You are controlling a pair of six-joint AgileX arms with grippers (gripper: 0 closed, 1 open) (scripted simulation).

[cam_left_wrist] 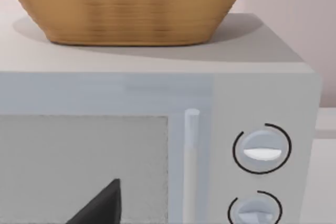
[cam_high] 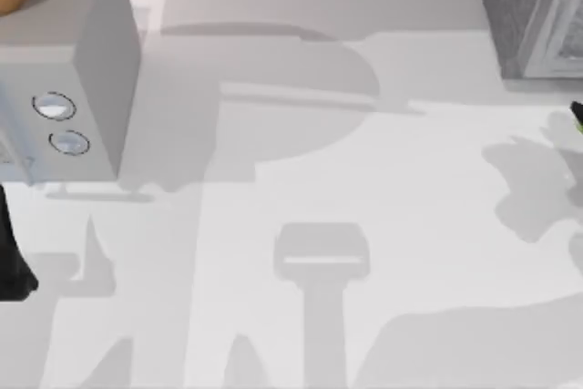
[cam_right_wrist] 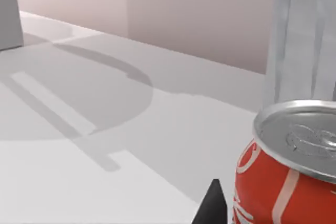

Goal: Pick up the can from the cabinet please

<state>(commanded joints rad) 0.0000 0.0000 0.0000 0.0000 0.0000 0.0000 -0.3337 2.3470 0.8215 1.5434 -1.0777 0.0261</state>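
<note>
At the frame's lower edge in the right wrist view, the can (cam_right_wrist: pixel 294 166) is cut off beside one dark fingertip (cam_right_wrist: pixel 212 205); I cannot tell the right hand's grip.

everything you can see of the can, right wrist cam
The can is red with white curved lettering or stripes down its side and a silvery metal-looking lid with a raised rim; a tab shape is faintly visible on top. It stands upright, close to the right wrist camera, with a dark gripper fingertip beside it; contact cannot be told. A pale grey cabinet rises directly behind it. Its base is out of frame, so what it rests on cannot be told.
</note>
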